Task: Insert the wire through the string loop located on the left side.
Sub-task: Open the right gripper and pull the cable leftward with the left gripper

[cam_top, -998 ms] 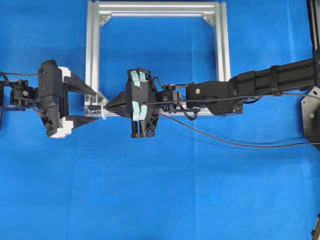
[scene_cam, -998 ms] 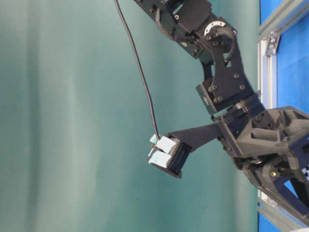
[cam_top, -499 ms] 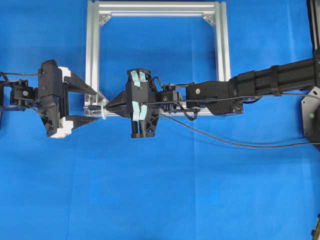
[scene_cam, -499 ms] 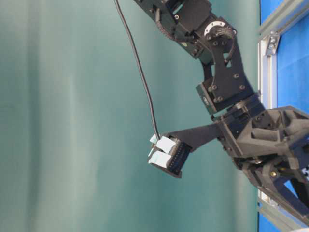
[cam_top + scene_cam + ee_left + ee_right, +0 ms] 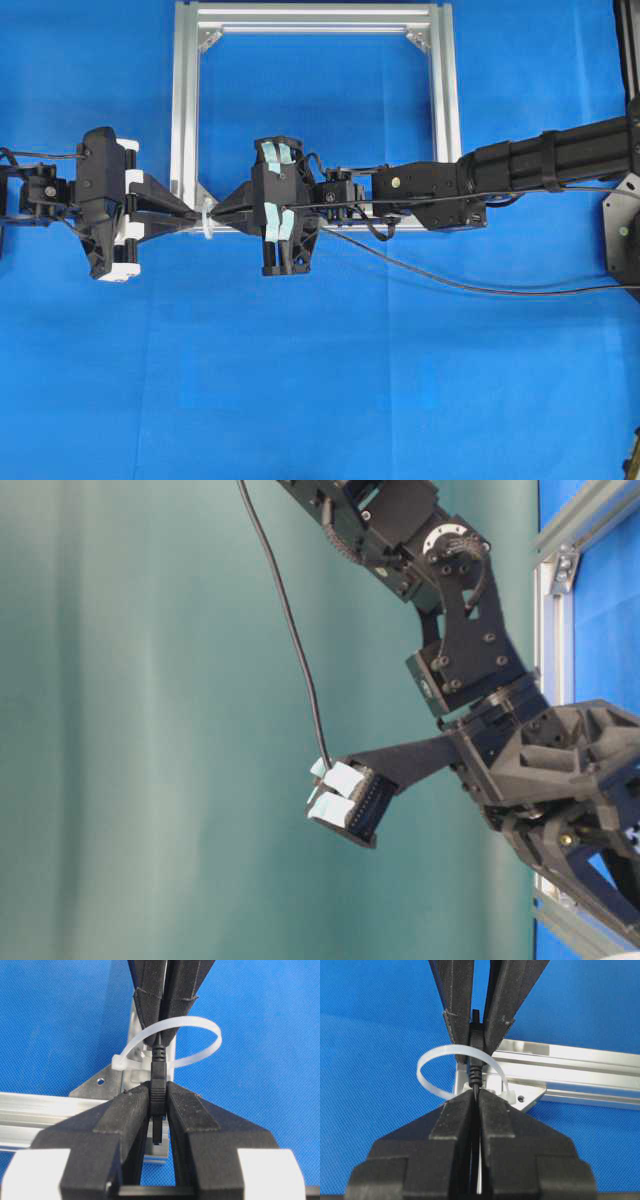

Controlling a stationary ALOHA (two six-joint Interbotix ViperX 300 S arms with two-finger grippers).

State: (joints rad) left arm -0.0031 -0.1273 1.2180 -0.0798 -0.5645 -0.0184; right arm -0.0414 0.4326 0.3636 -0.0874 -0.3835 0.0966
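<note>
The white string loop (image 5: 206,1027) stands on the corner of the silver frame (image 5: 40,1110). The wire's black plug (image 5: 158,1082) has come through the loop, and my left gripper (image 5: 158,1091) is shut on it. On the other side of the loop my right gripper (image 5: 476,1097) is shut on the thin wire (image 5: 475,1087) just behind the plug. In the right wrist view the string loop (image 5: 427,1060) arches over the plug (image 5: 476,1035). From overhead, my left gripper (image 5: 193,213) and my right gripper (image 5: 218,212) meet tip to tip at the string loop (image 5: 208,220).
The square aluminium frame (image 5: 185,100) lies on the blue cloth, its lower bar under the right arm (image 5: 520,165). The slack wire (image 5: 450,283) trails over the cloth to the right edge. The table-level view shows only the right arm's wrist (image 5: 470,630) and a hanging cable (image 5: 290,630).
My left gripper's fingers, spread wide before, have closed onto the plug at the loop. The right gripper and arm have not moved.
</note>
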